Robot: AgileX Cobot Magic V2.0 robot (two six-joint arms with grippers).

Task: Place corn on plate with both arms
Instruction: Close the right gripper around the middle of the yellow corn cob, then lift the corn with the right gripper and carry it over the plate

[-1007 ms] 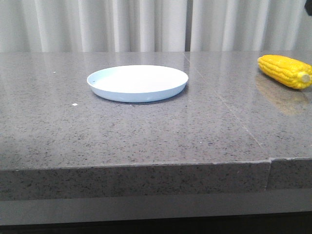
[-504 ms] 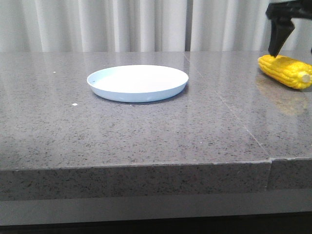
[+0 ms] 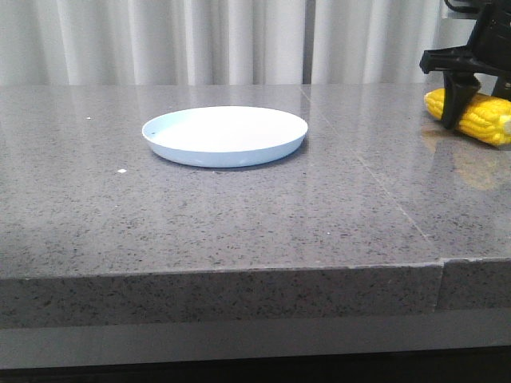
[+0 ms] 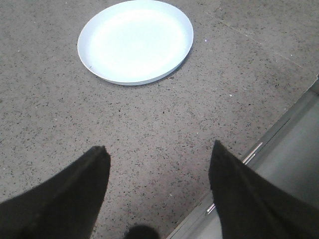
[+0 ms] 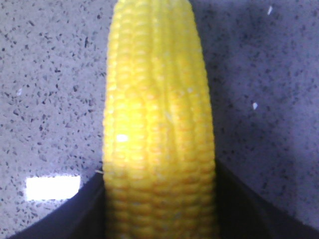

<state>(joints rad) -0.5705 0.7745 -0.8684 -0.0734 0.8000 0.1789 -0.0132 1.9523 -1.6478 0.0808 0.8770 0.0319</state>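
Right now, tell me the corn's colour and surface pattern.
The corn is bright yellow with neat rows of kernels, clearest in the right wrist view.

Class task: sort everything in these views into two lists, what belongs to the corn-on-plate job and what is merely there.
Job: corn; plate; right gripper, straddling the corn; left gripper, open over bare table.

Merely there: table; curtain.
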